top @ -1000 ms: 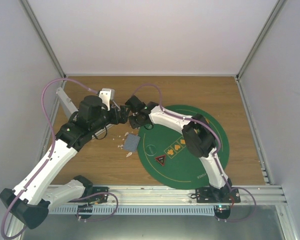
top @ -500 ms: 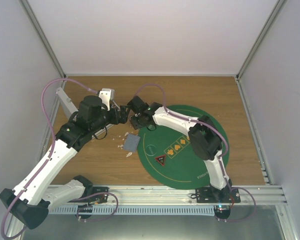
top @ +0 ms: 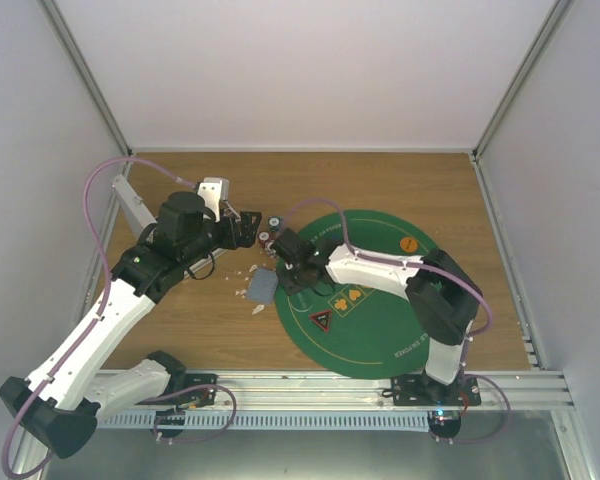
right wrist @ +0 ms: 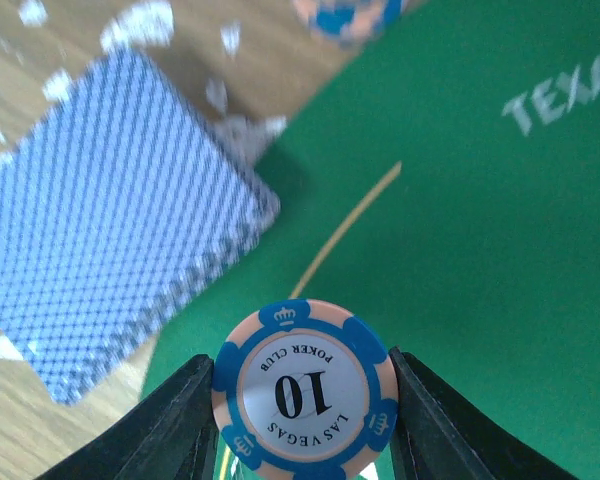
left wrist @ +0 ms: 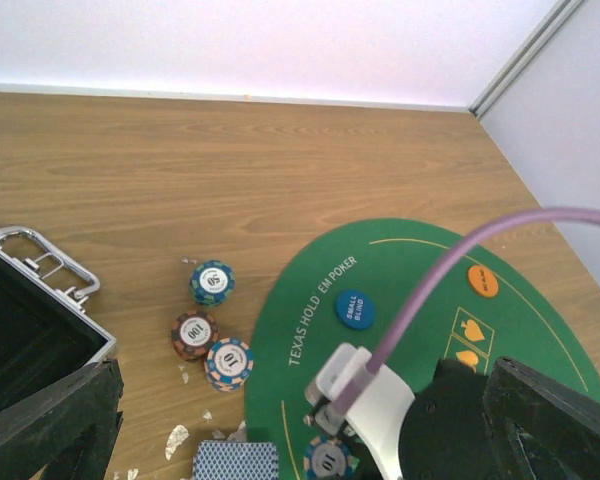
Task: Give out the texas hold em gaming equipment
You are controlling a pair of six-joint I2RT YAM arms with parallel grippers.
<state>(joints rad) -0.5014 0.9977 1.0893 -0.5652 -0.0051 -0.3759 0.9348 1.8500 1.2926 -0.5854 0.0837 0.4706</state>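
The right gripper [right wrist: 305, 405] was part-closed on a small round blue-and-peach striped poker chip [right wrist: 305, 385] marked 10. Its fingers [right wrist: 180, 425] pinched opposite rims just over the left edge of the round green felt mat [right wrist: 480, 250], beside the grey-blue patterned deck of cards [right wrist: 120, 210]. The left gripper [top: 240, 228] hung fully open and empty. The chip looked light, rigid and smooth-edged, likely to slip or roll; gripping across its rim seemed right.

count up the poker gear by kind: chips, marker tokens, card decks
poker chips: 4, going by the tops that show
marker tokens: 3
deck of cards: 1
total: 8
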